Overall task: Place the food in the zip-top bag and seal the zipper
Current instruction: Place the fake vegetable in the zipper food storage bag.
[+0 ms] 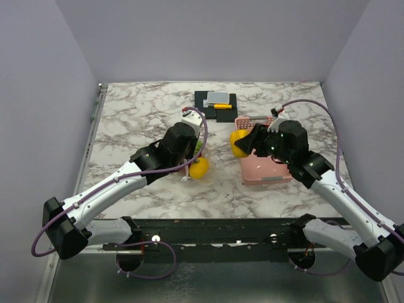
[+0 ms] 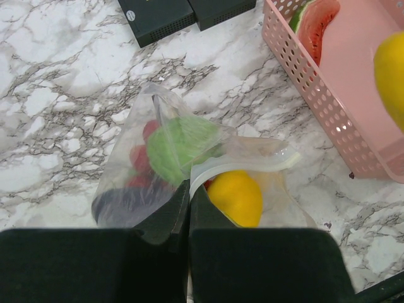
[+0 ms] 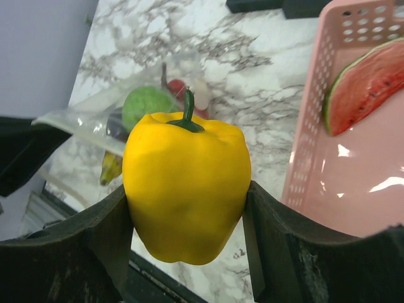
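Observation:
The clear zip-top bag (image 2: 189, 158) lies on the marble table and holds a green piece (image 2: 180, 148), red pieces, a dark piece and a yellow fruit (image 2: 237, 196). My left gripper (image 2: 189, 187) is shut on the bag's rim and holds its mouth up; in the top view the gripper (image 1: 193, 158) sits over the bag (image 1: 203, 172). My right gripper (image 3: 186, 211) is shut on a yellow bell pepper (image 3: 186, 189), held in the air between the bag (image 3: 95, 117) and the pink basket; the pepper also shows in the top view (image 1: 238, 142). A watermelon slice (image 3: 369, 82) lies in the basket.
The pink perforated basket (image 1: 268, 172) stands right of the bag, its wall close to the bag in the left wrist view (image 2: 328, 107). A black base with a yellow-and-grey item (image 1: 216, 99) sits at the back centre. The table's front edge is well in front of the pepper.

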### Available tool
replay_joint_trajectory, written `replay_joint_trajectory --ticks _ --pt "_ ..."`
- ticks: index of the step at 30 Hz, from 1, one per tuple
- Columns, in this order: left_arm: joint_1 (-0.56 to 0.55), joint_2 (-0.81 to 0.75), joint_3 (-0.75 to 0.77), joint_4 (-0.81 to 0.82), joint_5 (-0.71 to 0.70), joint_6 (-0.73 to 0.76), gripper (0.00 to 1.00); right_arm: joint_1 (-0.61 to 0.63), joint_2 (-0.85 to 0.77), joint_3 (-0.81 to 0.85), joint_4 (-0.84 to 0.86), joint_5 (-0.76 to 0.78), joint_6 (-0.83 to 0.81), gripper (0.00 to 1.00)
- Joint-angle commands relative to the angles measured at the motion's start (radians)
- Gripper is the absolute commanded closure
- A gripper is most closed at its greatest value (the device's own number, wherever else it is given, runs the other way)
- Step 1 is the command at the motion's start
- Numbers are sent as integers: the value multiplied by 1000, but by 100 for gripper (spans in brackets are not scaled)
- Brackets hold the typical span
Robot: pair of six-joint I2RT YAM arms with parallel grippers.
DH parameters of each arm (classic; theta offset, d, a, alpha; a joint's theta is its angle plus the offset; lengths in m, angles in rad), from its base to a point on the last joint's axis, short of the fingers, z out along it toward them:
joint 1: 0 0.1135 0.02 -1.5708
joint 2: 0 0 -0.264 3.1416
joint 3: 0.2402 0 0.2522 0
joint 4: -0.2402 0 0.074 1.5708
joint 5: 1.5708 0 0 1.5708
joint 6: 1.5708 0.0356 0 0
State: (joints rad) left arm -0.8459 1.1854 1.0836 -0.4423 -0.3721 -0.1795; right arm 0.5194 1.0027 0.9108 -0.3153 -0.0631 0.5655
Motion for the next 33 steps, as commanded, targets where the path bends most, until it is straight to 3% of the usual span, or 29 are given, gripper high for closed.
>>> replay_joint_trajectory --ticks 1,19,33 --pt "4 -18 -11 28 -31 -8 100 80 -25 -44 27 -86 -39 99" --pt "5 -21 -10 28 -28 -8 100 363 68 -46 97 -91 -85 99" --pt "4 -23 -10 28 -28 -9 100 421 186 -32 95 -24 -77 99"
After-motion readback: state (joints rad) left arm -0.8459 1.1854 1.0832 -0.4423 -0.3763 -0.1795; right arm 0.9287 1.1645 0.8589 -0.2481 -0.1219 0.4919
